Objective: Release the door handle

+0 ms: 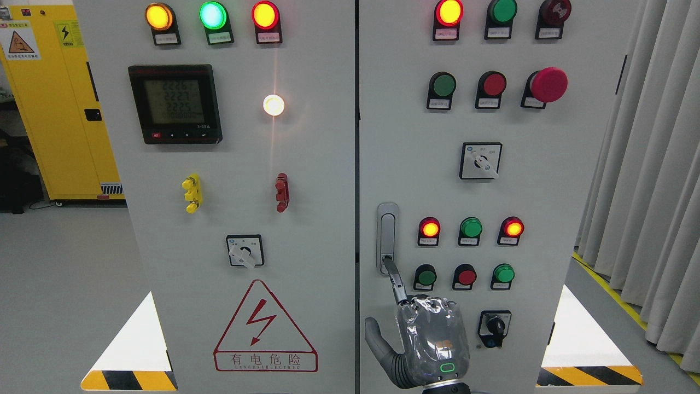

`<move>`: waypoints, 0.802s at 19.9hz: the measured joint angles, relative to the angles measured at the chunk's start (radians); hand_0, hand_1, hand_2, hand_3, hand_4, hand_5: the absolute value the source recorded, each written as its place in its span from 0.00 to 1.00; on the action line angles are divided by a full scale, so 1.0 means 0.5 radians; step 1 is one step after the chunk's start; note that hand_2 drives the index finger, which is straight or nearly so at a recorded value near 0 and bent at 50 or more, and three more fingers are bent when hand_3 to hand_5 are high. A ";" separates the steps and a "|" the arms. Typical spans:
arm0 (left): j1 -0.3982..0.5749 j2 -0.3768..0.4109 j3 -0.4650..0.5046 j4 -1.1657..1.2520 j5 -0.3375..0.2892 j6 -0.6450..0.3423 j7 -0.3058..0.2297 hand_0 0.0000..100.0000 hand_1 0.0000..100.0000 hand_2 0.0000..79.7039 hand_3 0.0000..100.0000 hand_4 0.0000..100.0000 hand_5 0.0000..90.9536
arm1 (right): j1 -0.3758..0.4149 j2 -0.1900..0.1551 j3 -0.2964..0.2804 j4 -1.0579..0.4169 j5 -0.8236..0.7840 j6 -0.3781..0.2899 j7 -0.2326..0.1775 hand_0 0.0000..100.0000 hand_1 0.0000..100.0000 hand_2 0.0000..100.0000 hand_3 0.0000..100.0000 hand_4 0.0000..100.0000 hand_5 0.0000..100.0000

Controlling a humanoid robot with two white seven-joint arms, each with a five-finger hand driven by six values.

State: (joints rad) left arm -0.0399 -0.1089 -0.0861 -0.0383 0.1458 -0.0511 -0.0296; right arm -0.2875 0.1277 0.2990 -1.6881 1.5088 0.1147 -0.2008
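Note:
The silver door handle (387, 236) stands upright in its recess at the left edge of the right cabinet door (547, 208). My right hand (432, 342), wrapped in clear plastic, rises from the bottom edge just below it. Its index finger (395, 280) is stretched up and left, with the tip touching the handle's lower end. The thumb (375, 338) is spread out to the left. The other fingers do not show above the back of the hand. Nothing is grasped. My left arm is out of view.
Lit and unlit push buttons (470, 229) and a key switch (495, 327) sit just right of the hand. A rotary switch (481, 161) and a red emergency button (548, 85) are higher up. The left door (240, 219) carries a meter (176, 104). Curtains (651, 164) hang at right.

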 measured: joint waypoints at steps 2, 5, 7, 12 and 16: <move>0.000 0.000 0.000 0.000 0.000 0.000 0.000 0.12 0.56 0.00 0.00 0.00 0.00 | -0.004 0.000 0.000 0.005 -0.001 0.002 0.002 0.50 0.38 0.02 1.00 1.00 1.00; 0.000 0.000 0.000 0.000 0.000 0.000 0.000 0.12 0.56 0.00 0.00 0.00 0.00 | -0.009 0.000 -0.002 0.012 -0.002 0.003 0.002 0.50 0.38 0.02 1.00 1.00 1.00; 0.000 0.000 0.000 0.000 0.000 0.000 0.000 0.12 0.56 0.00 0.00 0.00 0.00 | -0.013 0.001 -0.002 0.016 -0.003 0.003 0.002 0.50 0.38 0.02 1.00 1.00 1.00; 0.000 0.000 0.000 0.000 0.000 0.000 0.000 0.12 0.56 0.00 0.00 0.00 0.00 | -0.024 0.001 -0.003 0.027 -0.005 0.003 0.005 0.50 0.38 0.02 1.00 1.00 1.00; 0.000 0.000 0.000 0.000 0.000 0.005 0.000 0.12 0.56 0.00 0.00 0.00 0.00 | -0.027 0.000 -0.004 0.033 -0.007 0.003 0.006 0.50 0.38 0.03 1.00 1.00 1.00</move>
State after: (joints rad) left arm -0.0399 -0.1089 -0.0861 -0.0383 0.1457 -0.0488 -0.0296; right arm -0.3008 0.1278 0.2972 -1.6716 1.5055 0.1163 -0.1977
